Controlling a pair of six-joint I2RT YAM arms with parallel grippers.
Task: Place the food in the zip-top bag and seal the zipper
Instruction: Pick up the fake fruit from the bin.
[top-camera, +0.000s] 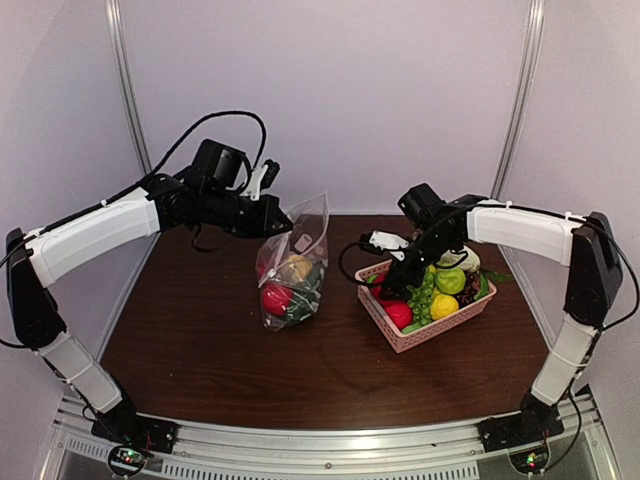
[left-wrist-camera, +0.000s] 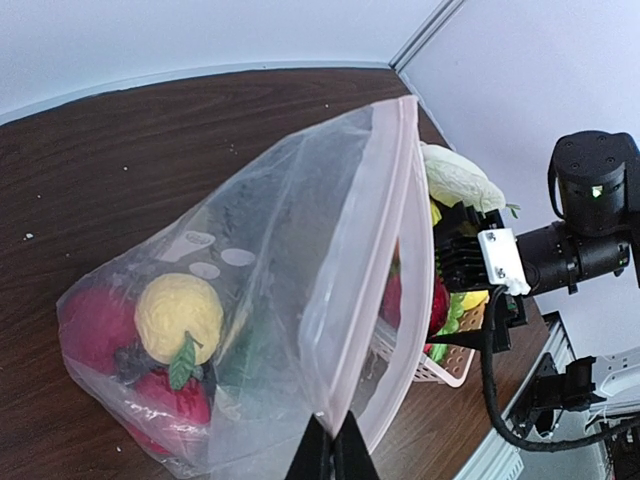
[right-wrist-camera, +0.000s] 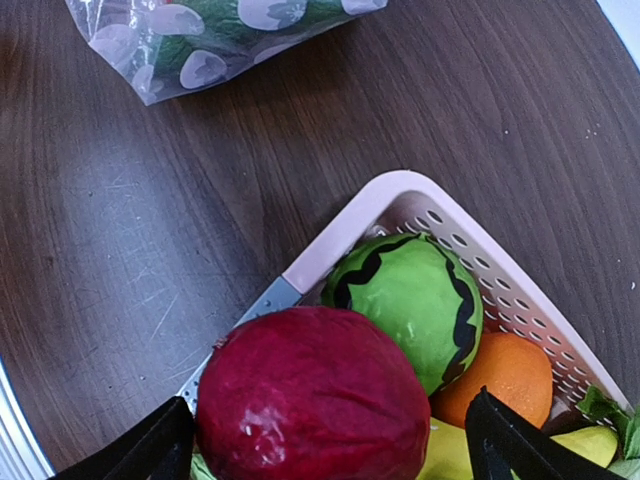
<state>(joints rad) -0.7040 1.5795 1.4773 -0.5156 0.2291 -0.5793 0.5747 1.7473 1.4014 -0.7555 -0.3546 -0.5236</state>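
**Bag held up at its rim, second gripper wide over the basket**

The zip-top bag (top-camera: 293, 265) stood at the middle of the top view, upright on the brown table (top-camera: 200, 340), its top corner raised. Inside it, low down, lay a yellow piece (left-wrist-camera: 180, 315) with a green leaf and red pieces (left-wrist-camera: 95, 325). The zipper strip (left-wrist-camera: 400, 200), pale pink, ran along the bag's upper edge.

The left gripper (left-wrist-camera: 330, 450) was pinched tight on that edge, at the bottom of its wrist view.

To the right of the bag, apart from it, sat the pink basket (right-wrist-camera: 400, 195). The right gripper (right-wrist-camera: 330, 440) hung over it with jaws spread wide, either side of a dark red fruit (right-wrist-camera: 310, 400). Beside the fruit lay a green striped ball (right-wrist-camera: 410, 295) and an orange piece (right-wrist-camera: 505, 375).
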